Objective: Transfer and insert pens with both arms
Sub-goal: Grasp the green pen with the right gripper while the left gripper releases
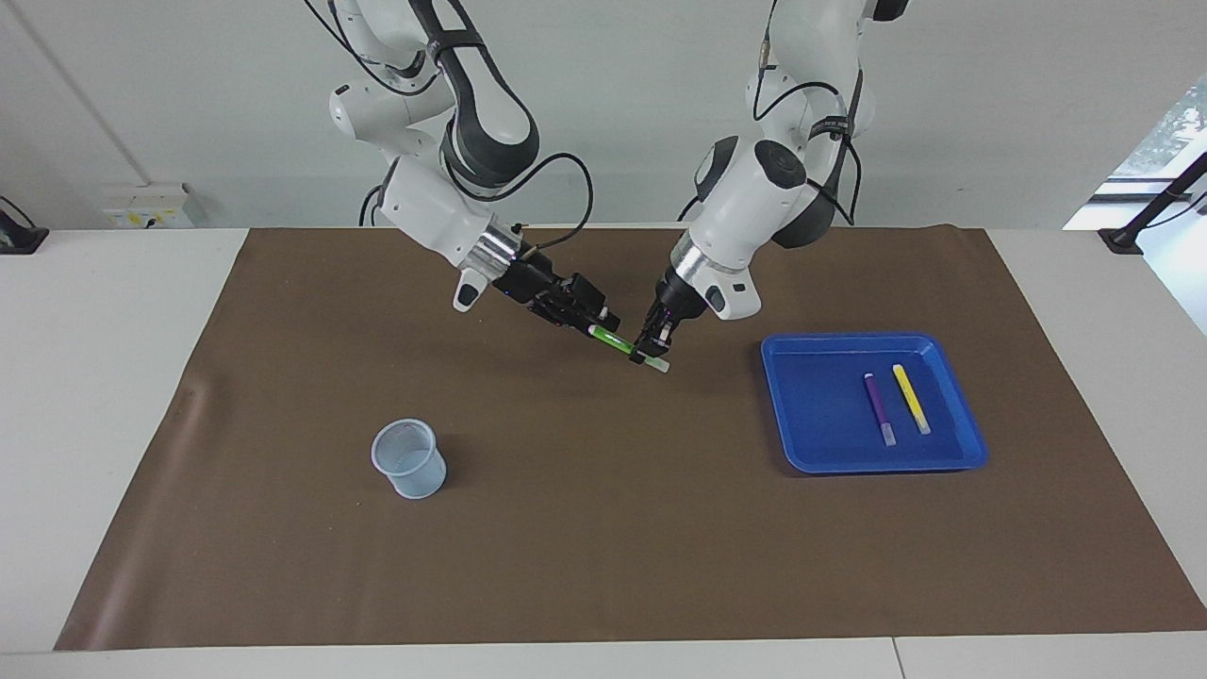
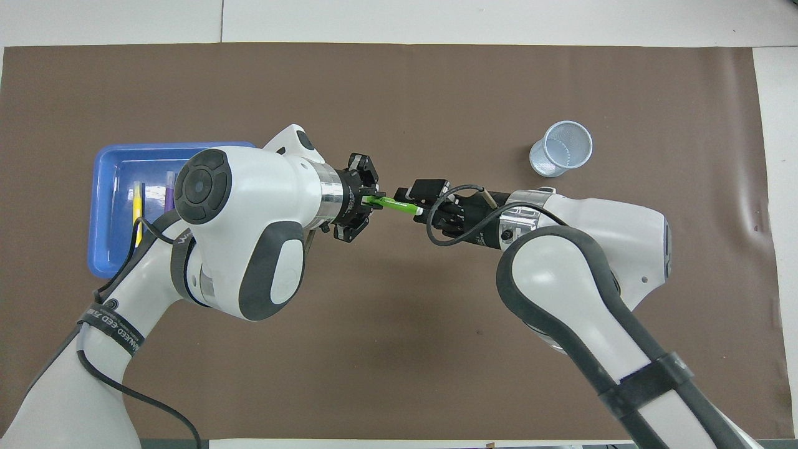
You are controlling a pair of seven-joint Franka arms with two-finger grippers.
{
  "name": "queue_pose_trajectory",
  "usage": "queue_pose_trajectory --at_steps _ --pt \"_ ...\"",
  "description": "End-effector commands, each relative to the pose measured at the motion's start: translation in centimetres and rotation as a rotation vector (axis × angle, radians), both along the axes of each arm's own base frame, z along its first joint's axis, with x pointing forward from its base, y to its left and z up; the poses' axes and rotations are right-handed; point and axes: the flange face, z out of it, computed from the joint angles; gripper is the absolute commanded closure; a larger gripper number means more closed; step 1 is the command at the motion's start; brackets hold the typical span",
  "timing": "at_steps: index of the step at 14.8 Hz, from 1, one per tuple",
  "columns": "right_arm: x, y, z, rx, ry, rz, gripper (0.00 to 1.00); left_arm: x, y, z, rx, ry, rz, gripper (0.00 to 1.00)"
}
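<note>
Brown matting covers the table. At centre frame the left gripper (image 1: 653,351) clamps the green pen (image 1: 630,348) in mid-air, while the right gripper (image 1: 592,325) closes around its other end: a handover. Next, the left must release before the mesh cup (image 1: 409,458), lower left.

light: bright, even, diffuse | shadows: soft, faint | glare: window (image 1: 1169,132) overexposed | focus: sharp

Open mat (image 1: 603,528) lies between cup (image 1: 408,458) and tray (image 1: 872,401); both arms crowd mid-table over it.
</note>
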Motion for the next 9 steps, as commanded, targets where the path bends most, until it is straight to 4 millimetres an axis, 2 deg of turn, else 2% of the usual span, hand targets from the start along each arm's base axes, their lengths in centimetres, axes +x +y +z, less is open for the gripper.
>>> queue_pose_trajectory --at_steps 1,3,4,5,9 --pt "0.4 0.29 0.11 0.009 -0.016 -0.011 0.61 -0.26 -0.73 -0.06 -0.01 0.018 -0.001 1.0" --pt "0.4 0.29 0.11 0.009 -0.016 -0.011 0.82 -0.25 -0.73 -0.05 -0.011 0.016 -0.001 1.0" --pt "0.41 0.34 0.17 0.011 -0.015 -0.009 0.97 -0.22 -0.72 -0.02 -0.012 0.014 0.0 1.0" --pt "0.37 0.32 0.19 0.011 -0.017 -0.008 1.0 -0.22 -0.72 -0.02 -0.011 0.013 -0.001 1.0" --pt "0.35 0.35 0.18 0.013 -0.013 -0.007 1.0 -0.24 -0.71 -0.09 -0.011 0.014 -0.001 1.0"
